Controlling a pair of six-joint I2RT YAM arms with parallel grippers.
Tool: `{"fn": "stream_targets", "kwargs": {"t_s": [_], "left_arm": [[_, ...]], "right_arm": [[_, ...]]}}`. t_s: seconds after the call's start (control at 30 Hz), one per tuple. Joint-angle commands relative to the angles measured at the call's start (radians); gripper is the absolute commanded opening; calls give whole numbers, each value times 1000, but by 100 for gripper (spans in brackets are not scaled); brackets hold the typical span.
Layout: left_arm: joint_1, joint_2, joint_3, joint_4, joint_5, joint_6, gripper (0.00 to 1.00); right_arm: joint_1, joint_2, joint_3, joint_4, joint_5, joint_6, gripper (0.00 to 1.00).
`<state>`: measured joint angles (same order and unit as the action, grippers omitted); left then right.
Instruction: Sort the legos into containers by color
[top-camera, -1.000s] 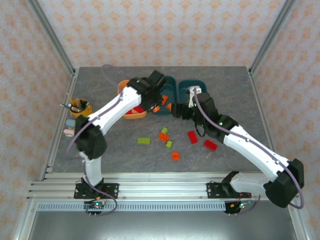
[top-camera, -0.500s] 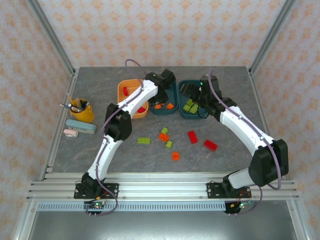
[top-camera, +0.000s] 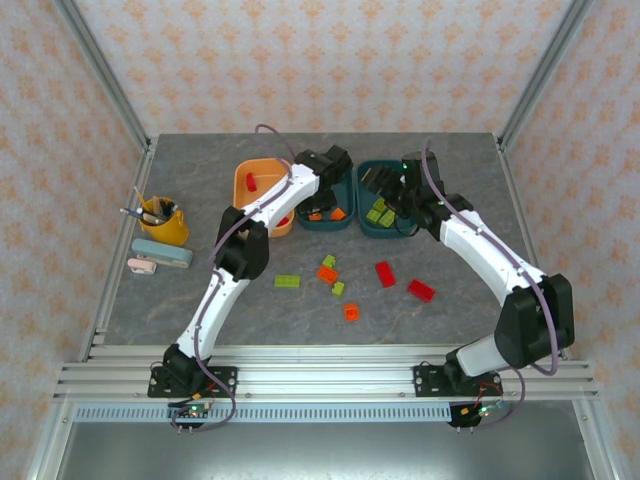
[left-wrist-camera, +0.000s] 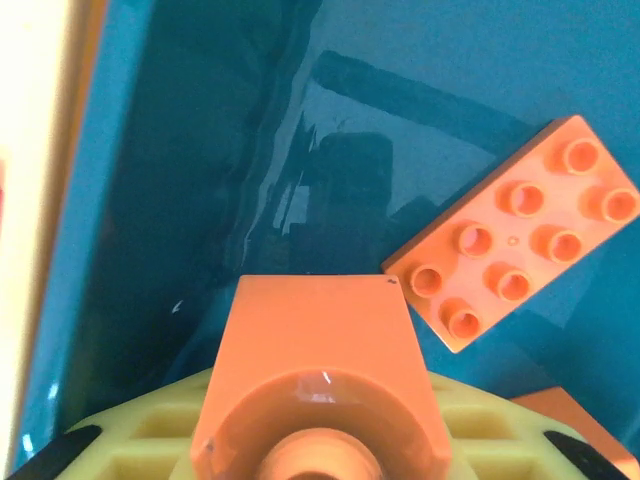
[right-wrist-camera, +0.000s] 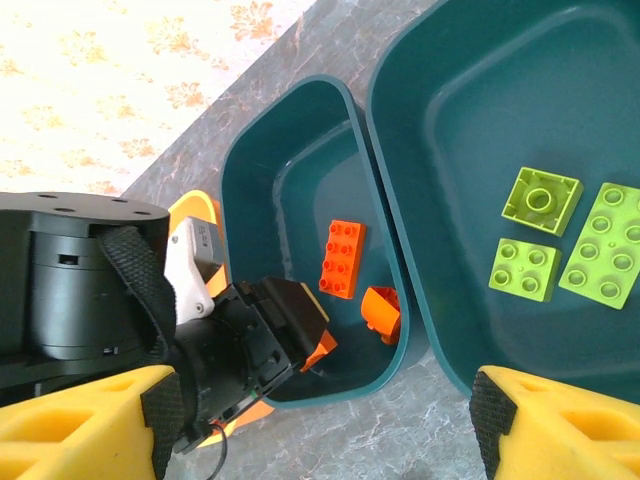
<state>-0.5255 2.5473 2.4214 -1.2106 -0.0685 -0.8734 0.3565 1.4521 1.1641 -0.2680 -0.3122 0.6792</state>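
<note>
Three containers stand in a row at the far side of the desk (top-camera: 200, 300): one orange container (top-camera: 245, 192) on the left and two teal ones beside it.

The left claw (right-wrist-camera: 295, 335) reaches into the middle teal container (right-wrist-camera: 250, 200) and is clamped on one orange brick (left-wrist-camera: 320, 380), which sits between its pale pads just above the container floor. Two more orange pieces lie in that container: a flat eight-stud brick (right-wrist-camera: 340, 259) and a smaller chunk (right-wrist-camera: 382, 310) close to the wall shared with the neighbouring container.

The right claw (right-wrist-camera: 325, 425) hangs over the right teal container with its yellow foam fingers (right-wrist-camera: 560, 420) spread wide and nothing between them. The right teal container (right-wrist-camera: 470, 120) holds three green bricks: a square one with a single round stud (right-wrist-camera: 541, 195), a four-stud one (right-wrist-camera: 527, 268) and a longer one (right-wrist-camera: 607, 252).

Two red bricks show in the orange container; the left arm covers part of that container.

Seven bricks lie loose on the desk in front of the containers: three green (top-camera: 287, 281), (top-camera: 329, 261), (top-camera: 338, 288); two orange (top-camera: 327, 273), (top-camera: 351, 311); two red (top-camera: 385, 273), (top-camera: 421, 290).
</note>
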Motion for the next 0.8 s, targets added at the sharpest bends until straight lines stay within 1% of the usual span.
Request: {"fn": "stream_targets", "kwargs": {"t_s": [0.0, 0.2, 0.33, 0.43, 0.57, 0.77], "left_arm": [[-3, 16, 38, -10, -35, -44, 28], [-2, 31, 42, -9, -12, -77, 35], [-1, 34, 55, -3, 8, -88, 46], [-1, 32, 84, -9, 17, -95, 52], [-1, 16, 117, -12, 18, -104, 53], [0, -34, 121, -40, -18, -138, 50]], "right_arm": [[-23, 13, -12, 24, -41, 32, 78], [-44, 24, 3, 21, -62, 37, 78], [-46, 25, 8, 17, -68, 31, 78], [-45, 23, 3, 15, -68, 26, 78], [-46, 16, 0, 6, -65, 9, 78], [-45, -2, -1, -9, -58, -8, 78]]}}
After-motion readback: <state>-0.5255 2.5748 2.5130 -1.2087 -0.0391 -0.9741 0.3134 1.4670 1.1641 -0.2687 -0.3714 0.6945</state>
